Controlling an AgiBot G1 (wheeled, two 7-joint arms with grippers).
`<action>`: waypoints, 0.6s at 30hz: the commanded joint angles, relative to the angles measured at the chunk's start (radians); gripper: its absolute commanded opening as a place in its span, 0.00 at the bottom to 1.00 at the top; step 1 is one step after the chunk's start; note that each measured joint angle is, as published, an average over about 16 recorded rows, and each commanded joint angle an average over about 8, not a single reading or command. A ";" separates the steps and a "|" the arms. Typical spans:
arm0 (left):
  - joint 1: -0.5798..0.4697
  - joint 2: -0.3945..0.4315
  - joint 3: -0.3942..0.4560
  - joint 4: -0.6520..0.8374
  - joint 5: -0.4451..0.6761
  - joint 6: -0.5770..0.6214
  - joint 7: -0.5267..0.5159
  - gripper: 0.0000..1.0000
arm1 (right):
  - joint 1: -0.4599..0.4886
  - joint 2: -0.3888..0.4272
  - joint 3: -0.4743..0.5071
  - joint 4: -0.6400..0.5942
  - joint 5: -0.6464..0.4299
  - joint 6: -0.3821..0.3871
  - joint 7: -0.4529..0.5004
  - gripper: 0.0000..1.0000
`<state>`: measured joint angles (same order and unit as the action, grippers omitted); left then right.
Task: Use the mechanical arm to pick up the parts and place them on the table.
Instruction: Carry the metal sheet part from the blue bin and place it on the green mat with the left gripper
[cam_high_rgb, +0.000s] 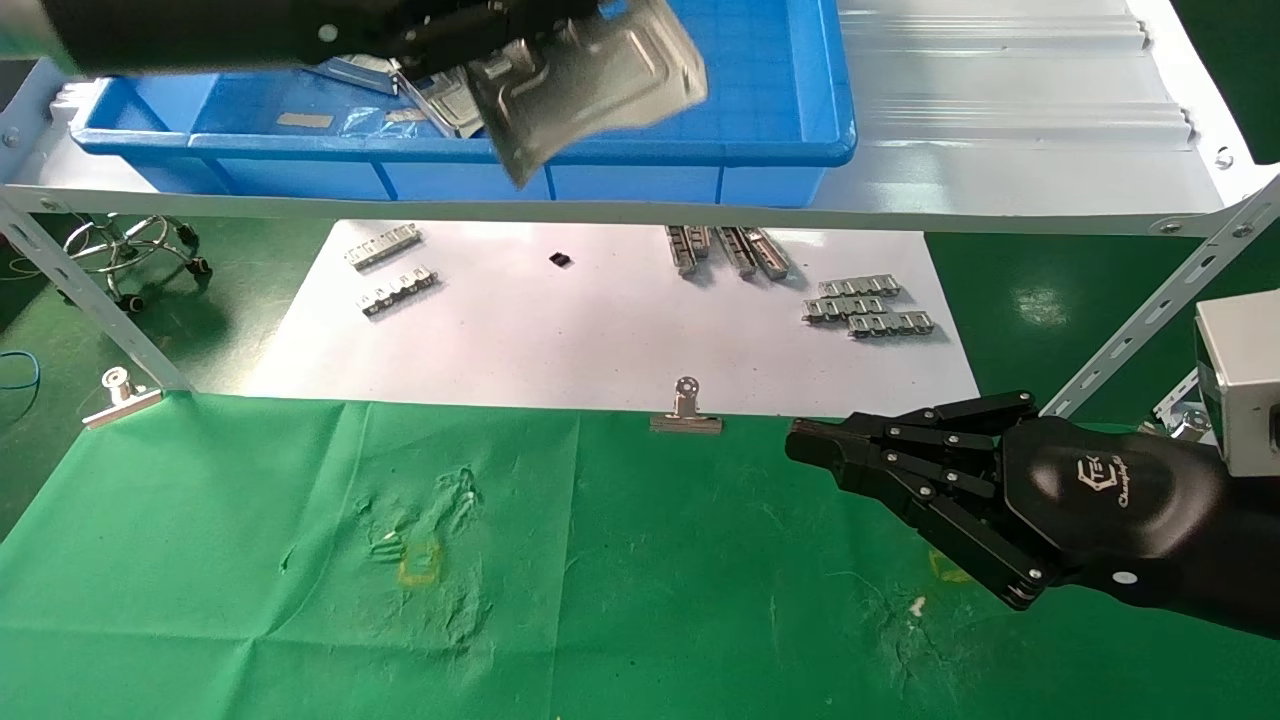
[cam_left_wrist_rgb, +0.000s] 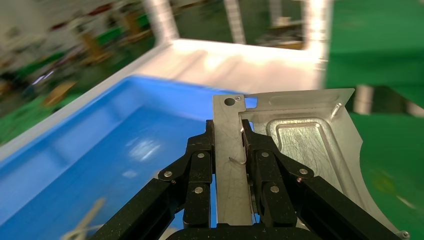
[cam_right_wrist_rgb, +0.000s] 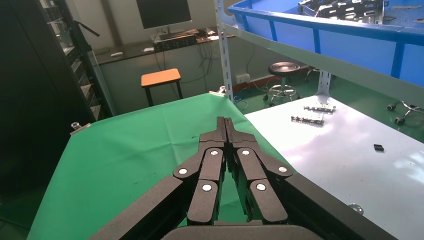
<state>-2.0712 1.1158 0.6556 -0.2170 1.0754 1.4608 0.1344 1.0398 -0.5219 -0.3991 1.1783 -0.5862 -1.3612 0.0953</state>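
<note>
At the top of the head view my left gripper (cam_high_rgb: 480, 50) is shut on a shiny silver part (cam_high_rgb: 590, 80), held tilted over the front wall of a blue bin (cam_high_rgb: 780, 150). The left wrist view shows the black fingers (cam_left_wrist_rgb: 200, 155) clamped on the part's (cam_left_wrist_rgb: 305, 140) folded rim, with the left gripper (cam_left_wrist_rgb: 228, 137) above the bin. More parts (cam_right_wrist_rgb: 345, 7) lie in the bin. My right gripper (cam_high_rgb: 800, 440) hangs shut and empty over the right side of the green table (cam_high_rgb: 640, 580); its tips (cam_right_wrist_rgb: 225, 122) are pressed together.
The bin stands on a pale grey shelf (cam_high_rgb: 1000, 120) with slanted struts (cam_high_rgb: 1150, 320). Below it a white sheet (cam_high_rgb: 600, 330) carries ridged silver strips (cam_high_rgb: 865, 305). Binder clips (cam_high_rgb: 686, 410) (cam_high_rgb: 120, 395) pin the cloth's far edge. A faint yellow mark (cam_high_rgb: 420, 565) shows on the cloth.
</note>
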 joint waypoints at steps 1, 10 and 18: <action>-0.001 -0.026 -0.004 -0.006 -0.007 0.096 0.038 0.00 | 0.000 0.000 0.000 0.000 0.000 0.000 0.000 0.00; 0.095 -0.195 0.078 -0.286 -0.111 0.146 0.062 0.00 | 0.000 0.000 0.000 0.000 0.000 0.000 0.000 0.00; 0.215 -0.375 0.236 -0.566 -0.226 0.137 0.039 0.00 | 0.000 0.000 0.000 0.000 0.000 0.000 0.000 0.00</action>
<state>-1.8640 0.7563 0.8862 -0.7481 0.8783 1.5938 0.1849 1.0398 -0.5219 -0.3991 1.1783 -0.5862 -1.3612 0.0953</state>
